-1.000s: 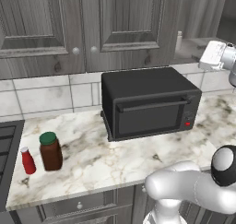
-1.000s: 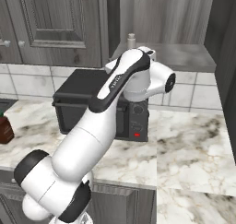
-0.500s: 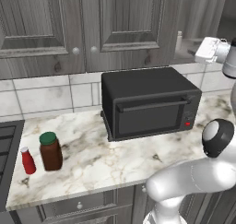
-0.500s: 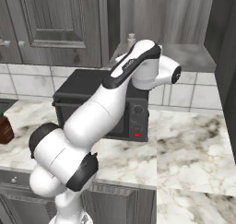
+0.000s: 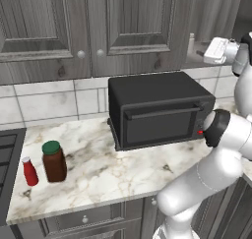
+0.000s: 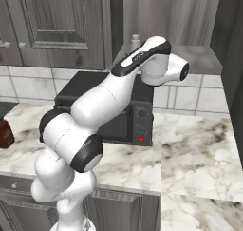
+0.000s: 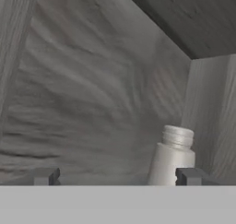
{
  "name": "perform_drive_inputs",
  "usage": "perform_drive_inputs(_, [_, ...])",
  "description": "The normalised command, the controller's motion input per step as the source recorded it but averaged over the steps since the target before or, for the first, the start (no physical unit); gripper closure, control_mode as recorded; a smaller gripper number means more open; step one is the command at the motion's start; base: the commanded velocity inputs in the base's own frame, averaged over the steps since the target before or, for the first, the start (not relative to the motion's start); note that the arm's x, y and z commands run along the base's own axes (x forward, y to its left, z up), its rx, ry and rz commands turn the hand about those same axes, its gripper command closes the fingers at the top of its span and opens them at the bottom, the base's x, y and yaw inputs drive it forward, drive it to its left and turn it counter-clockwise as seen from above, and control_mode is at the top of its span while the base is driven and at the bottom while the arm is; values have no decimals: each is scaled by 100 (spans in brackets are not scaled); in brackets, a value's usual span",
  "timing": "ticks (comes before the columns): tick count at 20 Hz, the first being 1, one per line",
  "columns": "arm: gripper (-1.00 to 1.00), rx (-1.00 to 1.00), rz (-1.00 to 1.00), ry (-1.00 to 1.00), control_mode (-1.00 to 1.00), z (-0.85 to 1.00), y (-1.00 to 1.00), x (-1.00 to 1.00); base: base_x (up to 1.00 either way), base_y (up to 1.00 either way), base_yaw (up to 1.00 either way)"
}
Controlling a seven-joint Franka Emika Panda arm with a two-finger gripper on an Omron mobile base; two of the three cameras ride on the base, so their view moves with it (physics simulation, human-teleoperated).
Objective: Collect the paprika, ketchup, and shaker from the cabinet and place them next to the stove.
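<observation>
Two of the three items are already standing on the marble worktop at its left end: the paprika and the ketchup are sitting side by side, just right of the stove, whose black edge is showing at the far left. By my reading that leaves only the shaker to fetch.

The shaker is standing upright on the shelf board of the open cabinet, up and to the right of the black toaster oven, close to the back planks and the corner. The arm is reaching up into that opening, and the gripper is pointing in at the shaker with its fingertips set wide apart and nothing between them. The shaker is sitting off-centre, right by one fingertip rather than midway.

Room is tight here: the cabinet's side wall is standing just beyond the shaker, and the roof of the cabinet is running close above. The toaster oven is sitting below the shelf, so the carry back to the left likely has to clear its top. Next to the paprika the worktop is offering bare marble for setting down.
</observation>
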Motion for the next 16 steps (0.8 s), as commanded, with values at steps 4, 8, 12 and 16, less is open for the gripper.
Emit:
perform_drive_inputs(4, [-100, 0, 5, 0, -100, -4, -4, 41, 0, 0, 0])
perform_drive_inputs(8, [-100, 0, 4, 0, -100, -3, -11, 37, 0, 0, 0])
perform_drive_inputs(12, [-100, 0, 4, 0, -100, -5, -10, 32, 0, 0, 0])
perform_drive_inputs(16, [-100, 0, 2, 0, -100, -8, -10, 28, 0, 0, 0])
